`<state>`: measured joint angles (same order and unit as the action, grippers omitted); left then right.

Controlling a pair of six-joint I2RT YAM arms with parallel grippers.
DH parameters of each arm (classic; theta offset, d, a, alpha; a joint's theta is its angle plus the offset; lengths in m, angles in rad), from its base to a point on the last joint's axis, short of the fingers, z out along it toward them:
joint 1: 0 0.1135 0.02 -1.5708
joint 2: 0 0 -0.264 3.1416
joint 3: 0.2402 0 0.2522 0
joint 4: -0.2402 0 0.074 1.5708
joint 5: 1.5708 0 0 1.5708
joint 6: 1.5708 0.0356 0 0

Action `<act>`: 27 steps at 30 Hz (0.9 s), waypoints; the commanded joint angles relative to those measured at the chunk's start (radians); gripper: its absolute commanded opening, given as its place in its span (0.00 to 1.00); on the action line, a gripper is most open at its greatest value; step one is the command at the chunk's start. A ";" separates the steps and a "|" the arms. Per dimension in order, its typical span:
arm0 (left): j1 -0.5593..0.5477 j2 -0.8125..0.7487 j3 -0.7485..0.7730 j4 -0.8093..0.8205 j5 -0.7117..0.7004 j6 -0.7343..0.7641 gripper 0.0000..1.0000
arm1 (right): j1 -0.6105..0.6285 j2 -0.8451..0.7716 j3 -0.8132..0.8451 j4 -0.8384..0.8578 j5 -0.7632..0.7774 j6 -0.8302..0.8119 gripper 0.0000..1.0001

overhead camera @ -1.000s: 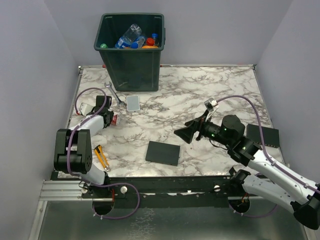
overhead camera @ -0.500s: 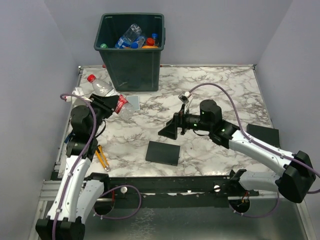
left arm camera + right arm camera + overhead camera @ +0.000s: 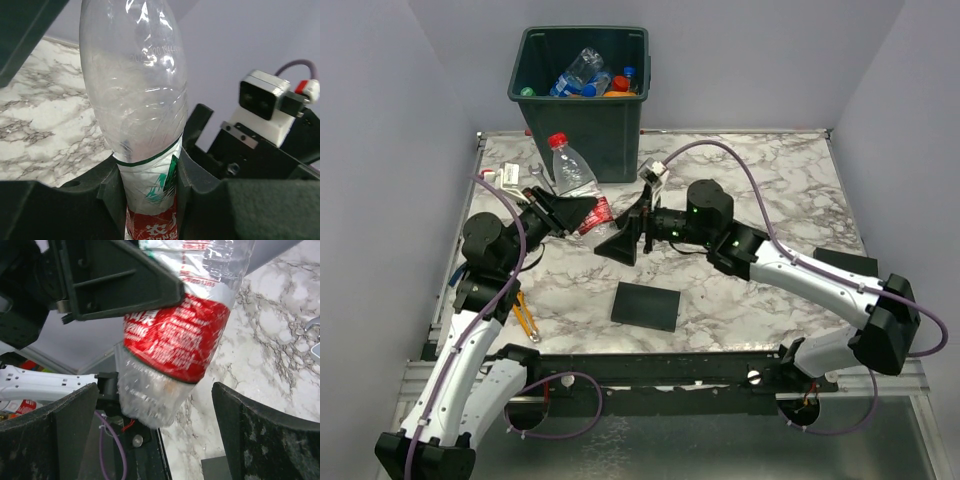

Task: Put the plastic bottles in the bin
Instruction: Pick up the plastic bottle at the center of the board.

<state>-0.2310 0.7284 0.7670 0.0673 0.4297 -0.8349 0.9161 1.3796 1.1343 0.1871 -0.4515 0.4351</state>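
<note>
Left gripper [image 3: 563, 212] pinched on 1 red-label bottle [image 3: 575, 178] at its label, off the table, long axis cap-up, leaning toward bin [image 3: 582, 130] just beyond. Right gripper [image 3: 625, 235] spread wide, bottle's base between its jaws, gaps both sides.

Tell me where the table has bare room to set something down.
Barest table: far right, between the bin and the right wall. A smaller patch lies right of the black plate. Crowded: in front of the bin, where the left gripper holds a bottle at the open right gripper.
</note>
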 commanded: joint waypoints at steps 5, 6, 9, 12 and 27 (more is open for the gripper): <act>-0.031 0.007 0.047 0.088 0.069 0.021 0.32 | 0.041 0.132 0.103 -0.017 0.082 0.012 0.84; -0.033 0.006 0.043 0.089 0.067 0.020 0.33 | 0.041 0.133 0.098 0.001 0.088 0.017 0.73; -0.038 -0.002 0.033 0.091 0.057 0.019 0.44 | 0.041 0.125 0.090 0.036 0.098 0.023 0.45; -0.041 -0.012 0.040 0.076 0.012 0.014 0.85 | 0.041 0.098 0.089 0.050 0.127 0.009 0.38; -0.058 -0.049 0.248 -0.281 -0.744 0.174 0.99 | -0.235 0.426 0.837 -0.348 0.184 0.006 0.35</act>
<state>-0.2729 0.6987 1.0225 -0.0917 -0.0898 -0.7303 0.7773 1.6440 1.7844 -0.0124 -0.2447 0.3767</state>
